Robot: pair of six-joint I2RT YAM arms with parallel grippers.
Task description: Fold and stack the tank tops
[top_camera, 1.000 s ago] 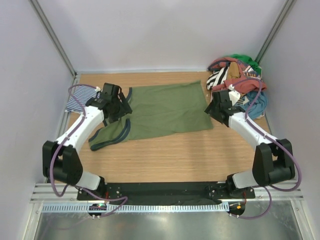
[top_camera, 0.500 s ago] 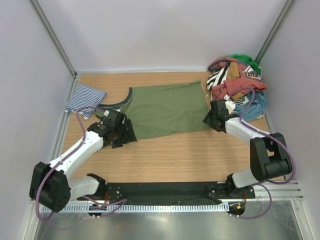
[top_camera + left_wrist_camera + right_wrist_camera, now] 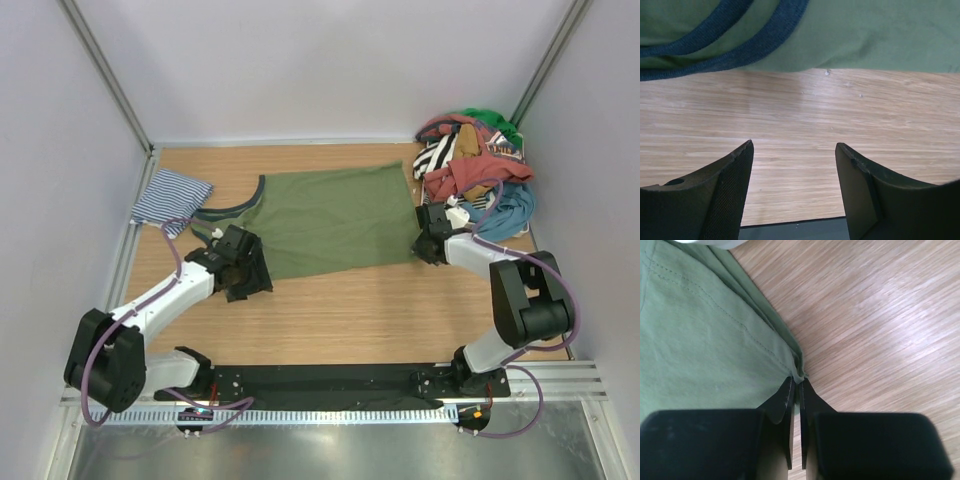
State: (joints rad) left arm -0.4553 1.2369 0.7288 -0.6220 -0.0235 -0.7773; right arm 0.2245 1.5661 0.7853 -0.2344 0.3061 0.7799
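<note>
The right claw [image 3: 796,383], partly open a second ago, is now pinching the near right corner of the green top [image 3: 330,220], which is lying flat on the bench [image 3: 380,310]. The left claw [image 3: 794,150], having swung nearer, is hovering wide beside the armhole, so a fold is likely starting.

The pale wooden surface [image 3: 340,320] carries three lots of cloth, all on its far half. The olive green tank top [image 3: 330,220] lies spread flat near the middle — dark-trimmed neck to the left, hem to the right. The striped tank top [image 3: 170,197] sits as a small flat bundle at the far left edge, just beside it. A heap of mixed clothes [image 3: 478,165] fills the far right corner — near the green hem.
</note>
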